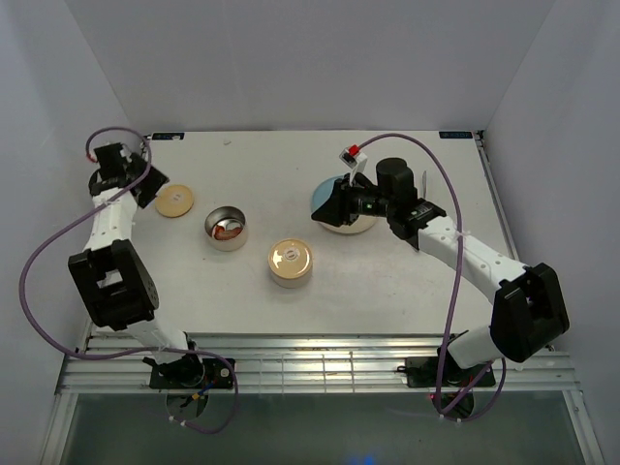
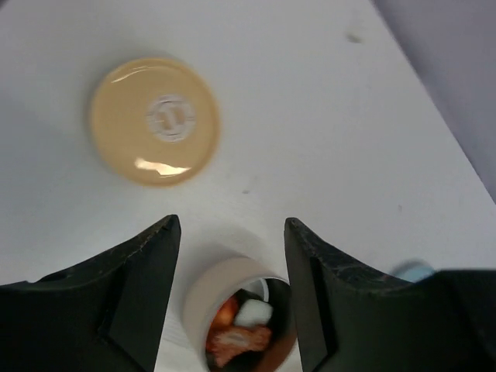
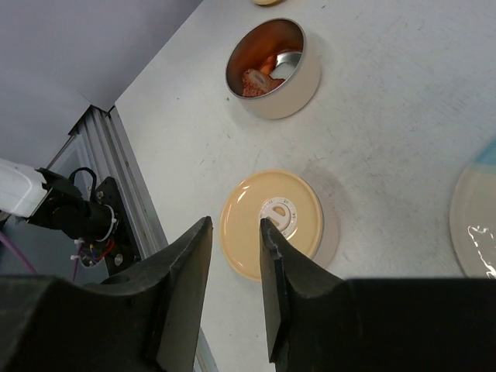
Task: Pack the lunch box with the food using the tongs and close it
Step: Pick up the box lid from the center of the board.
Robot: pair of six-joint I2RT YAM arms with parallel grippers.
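The left gripper (image 2: 230, 229) hung partly open and empty between the loose wooden lid (image 2: 155, 120) and the open tin (image 2: 203, 293) that held the food (image 2: 246, 325). The right gripper (image 3: 235, 226) stood at a narrow gap with nothing seen in it, facing the lidded tin (image 3: 298, 232). No tongs showed. The loose lid looked light, stiff and smooth, lying flat, so probably slippery; 2 fingers across its rim seemed the best hold

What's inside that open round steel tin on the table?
The open round steel tin holds small orange-red, white and brown food pieces. Whatever lies beneath them is covered.
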